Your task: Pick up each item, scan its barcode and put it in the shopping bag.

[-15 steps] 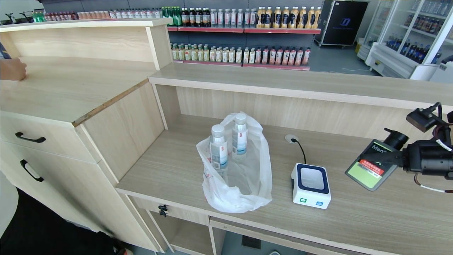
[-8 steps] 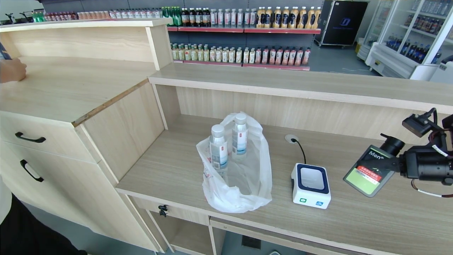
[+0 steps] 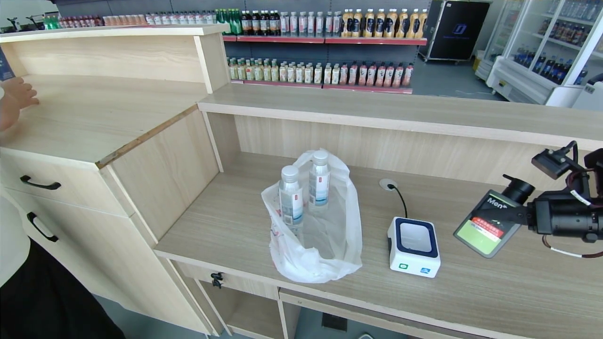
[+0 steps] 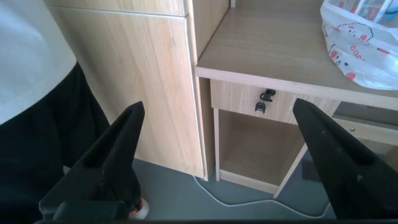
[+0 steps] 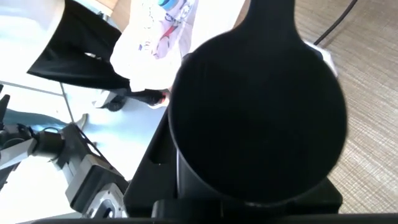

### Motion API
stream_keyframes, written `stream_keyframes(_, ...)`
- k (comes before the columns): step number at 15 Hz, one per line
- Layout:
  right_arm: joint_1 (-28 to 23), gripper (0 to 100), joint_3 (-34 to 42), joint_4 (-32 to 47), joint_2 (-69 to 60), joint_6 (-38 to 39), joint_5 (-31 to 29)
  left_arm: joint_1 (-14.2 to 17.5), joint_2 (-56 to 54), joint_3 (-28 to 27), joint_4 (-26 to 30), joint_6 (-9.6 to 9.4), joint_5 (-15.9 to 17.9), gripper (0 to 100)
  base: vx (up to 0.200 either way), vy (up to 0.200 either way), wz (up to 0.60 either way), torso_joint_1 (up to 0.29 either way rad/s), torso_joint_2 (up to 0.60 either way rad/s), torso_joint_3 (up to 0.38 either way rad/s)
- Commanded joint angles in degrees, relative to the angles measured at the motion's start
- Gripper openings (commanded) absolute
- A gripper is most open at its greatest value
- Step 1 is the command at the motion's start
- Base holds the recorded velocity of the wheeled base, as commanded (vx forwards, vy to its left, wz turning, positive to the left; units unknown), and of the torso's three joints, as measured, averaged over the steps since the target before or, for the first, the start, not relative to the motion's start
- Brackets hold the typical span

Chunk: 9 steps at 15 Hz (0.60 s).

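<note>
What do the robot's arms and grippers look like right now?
The right arm is matte black, built of chunky cylindrical segments, with a small black camera box on top and a thin red-and-white cable looping beneath. The left gripper has two broad black wedge-shaped jaws that taper toward their tips.

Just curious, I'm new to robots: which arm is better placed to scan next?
Right. The right gripper holds a dark pump bottle in the air beside the scanner. The left gripper hangs open and empty, above counter height at the counter front.
</note>
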<state>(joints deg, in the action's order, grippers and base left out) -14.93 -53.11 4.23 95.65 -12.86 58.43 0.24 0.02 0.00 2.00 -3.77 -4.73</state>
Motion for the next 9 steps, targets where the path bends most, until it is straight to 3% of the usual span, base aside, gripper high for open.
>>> stream_keyframes(1,0.3,0,0.1,-1.9,1.4,0.0,0.0,0.0,0.0,0.0,0.0,-0.01,0.0,100,0.000,0.000,0.00,0.000,0.00,0.000)
stream_keyframes(7,1.4,0,-1.1,-4.7,1.6,-0.6,-0.7,0.0,0.0,0.0,0.0,-0.01,0.0,100,0.000,0.000,0.00,0.000,0.00,0.000)
stream_keyframes(9,1.4,0,-2.9,-7.3,-2.3,-1.1,-8.6,0.0,0.0,0.0,0.0,-0.01,0.0,100,0.000,0.000,0.00,0.000,0.00,0.000)
